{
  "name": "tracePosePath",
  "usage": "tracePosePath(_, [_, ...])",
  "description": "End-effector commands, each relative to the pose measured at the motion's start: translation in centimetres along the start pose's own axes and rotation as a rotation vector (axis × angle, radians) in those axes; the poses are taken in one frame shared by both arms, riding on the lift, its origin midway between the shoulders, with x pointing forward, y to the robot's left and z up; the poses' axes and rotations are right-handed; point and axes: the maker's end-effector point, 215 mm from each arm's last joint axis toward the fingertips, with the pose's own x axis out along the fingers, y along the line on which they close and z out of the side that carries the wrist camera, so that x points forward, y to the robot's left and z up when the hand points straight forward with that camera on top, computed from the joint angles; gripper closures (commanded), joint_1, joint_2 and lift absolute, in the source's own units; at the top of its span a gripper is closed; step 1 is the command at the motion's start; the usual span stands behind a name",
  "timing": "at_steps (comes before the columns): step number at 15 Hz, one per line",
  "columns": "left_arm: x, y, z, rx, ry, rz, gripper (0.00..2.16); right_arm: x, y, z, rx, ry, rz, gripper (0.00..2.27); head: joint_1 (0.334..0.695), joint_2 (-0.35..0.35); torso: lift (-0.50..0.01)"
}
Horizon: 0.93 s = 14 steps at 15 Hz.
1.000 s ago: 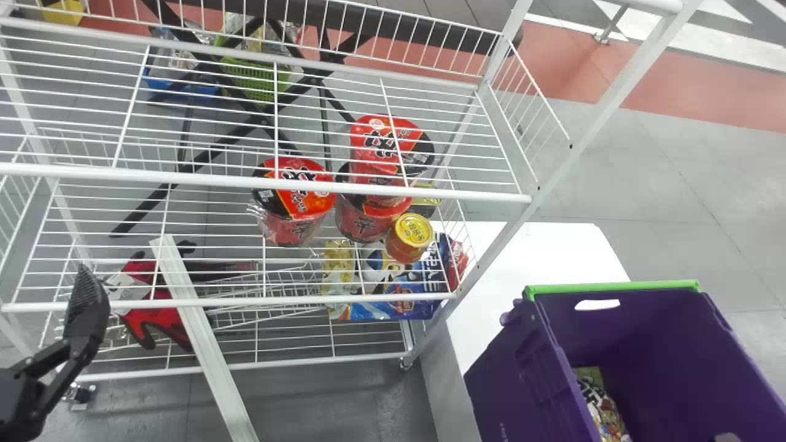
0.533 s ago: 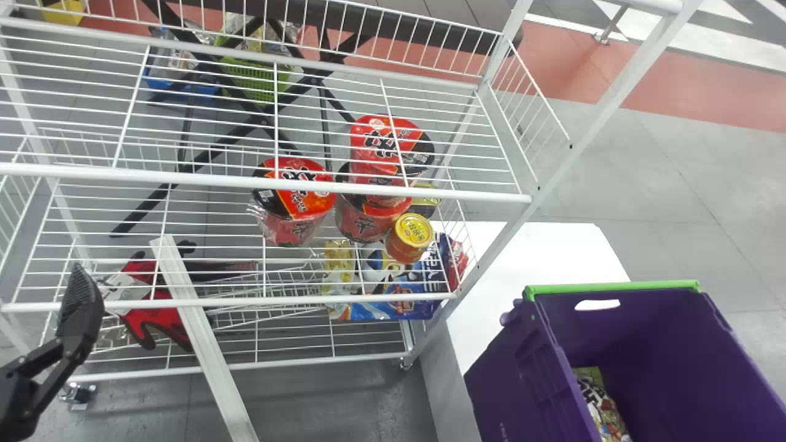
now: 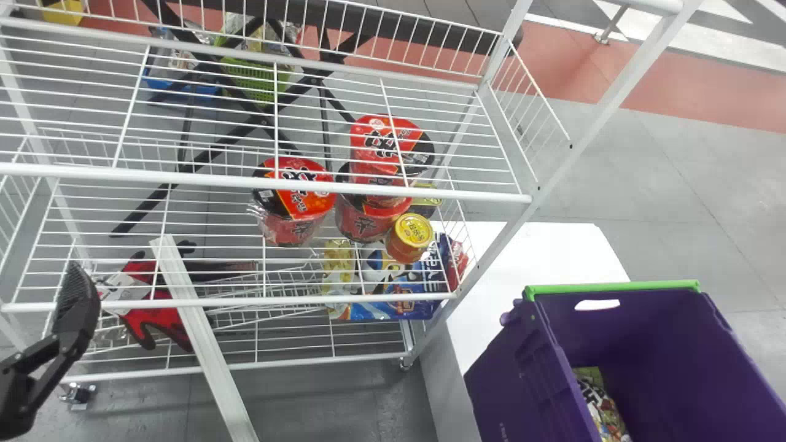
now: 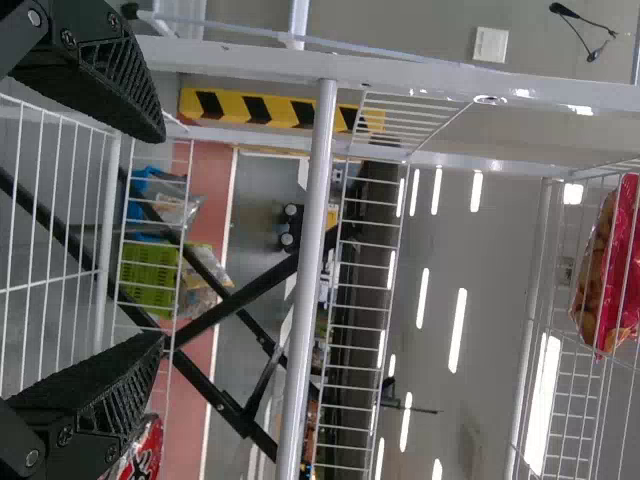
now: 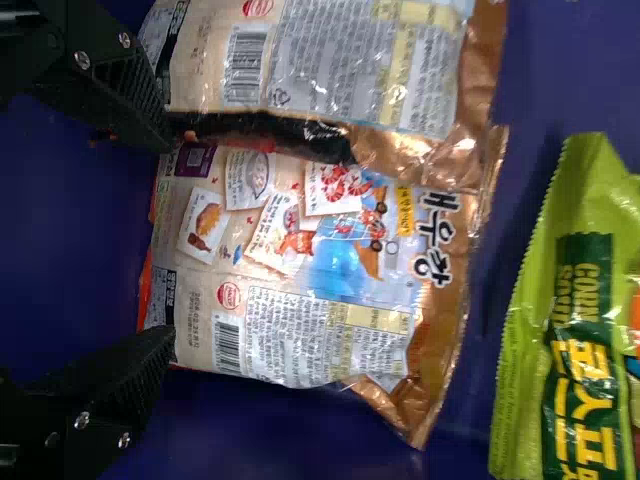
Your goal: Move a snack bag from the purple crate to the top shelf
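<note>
My left gripper (image 3: 77, 301) is at the left edge of the head view, in front of the white rack; in the left wrist view the left gripper (image 4: 160, 240) stands open with nothing between its fingers. The purple crate (image 3: 516, 368) is at the lower right, with a snack bag (image 3: 605, 408) inside. In the right wrist view, my right gripper (image 5: 170, 235) is open inside the crate, its fingers on either side of a brown-and-gold snack bag (image 5: 300, 260). A similar bag (image 5: 330, 60) overlaps it, and a green bag (image 5: 590, 300) lies farther off.
The wire rack (image 3: 264, 183) holds red noodle cups (image 3: 295, 196), a yellow-lidded jar (image 3: 410, 238) and red gloves (image 3: 156, 313). A white table (image 3: 534, 252) stands between rack and crate. A red bag (image 4: 610, 265) sits behind shelf wires in the left wrist view.
My left gripper has drifted slightly left in the head view. A small dark part at the bottom edge, over the crate, has dropped out of sight there.
</note>
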Motion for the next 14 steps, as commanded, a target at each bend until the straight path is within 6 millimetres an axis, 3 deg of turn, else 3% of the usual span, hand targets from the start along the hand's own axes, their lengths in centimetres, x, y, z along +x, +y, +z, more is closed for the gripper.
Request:
tracePosePath(1, [0.0,0.1,0.1,-0.005,-0.002,-0.001,0.12,0.5,0.1,-0.4,0.001,0.011,-0.018,0.20,0.695,-0.350,-0.453])
tracePosePath(9, [0.2,0.3,-0.2,-0.017,-0.009,-0.005,0.12,1.9,1.2,-1.1,0.011,0.023,-0.045,0.20,0.695,-0.350,-0.453])
tracePosePath(14, [0.3,0.4,-0.4,-0.024,-0.010,-0.009,0.12,1.7,-1.1,-1.7,-0.006,0.035,-0.138,0.21,0.695,-0.350,-0.453])
